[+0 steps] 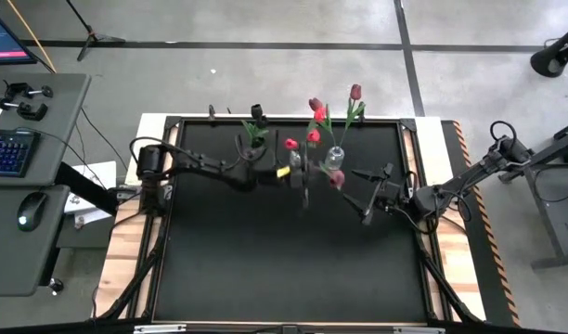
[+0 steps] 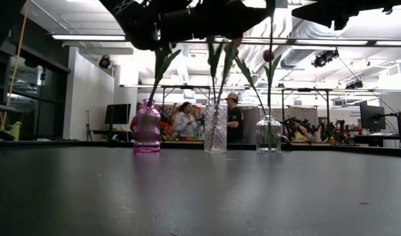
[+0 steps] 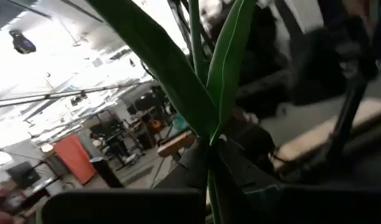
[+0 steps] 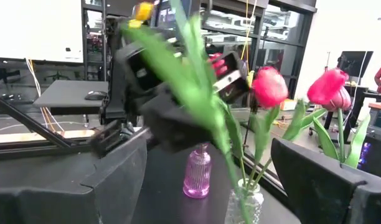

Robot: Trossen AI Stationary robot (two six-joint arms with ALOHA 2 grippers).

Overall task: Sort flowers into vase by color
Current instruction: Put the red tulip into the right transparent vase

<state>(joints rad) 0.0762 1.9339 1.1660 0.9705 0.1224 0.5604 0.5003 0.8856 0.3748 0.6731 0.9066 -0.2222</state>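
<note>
1. Above the table's far middle, the left gripper point(image 1: 298, 173) is clamped on a green-stemmed pink tulip point(image 1: 336, 178), over the three glass vases point(image 2: 215, 128).
2. Beside it, the right gripper point(image 1: 365, 197) hangs with fingers apart, holding nothing.

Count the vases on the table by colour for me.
Pink vase: 1
Clear: 2, the cut-glass vase and the rounded vase
Total: 3
</note>
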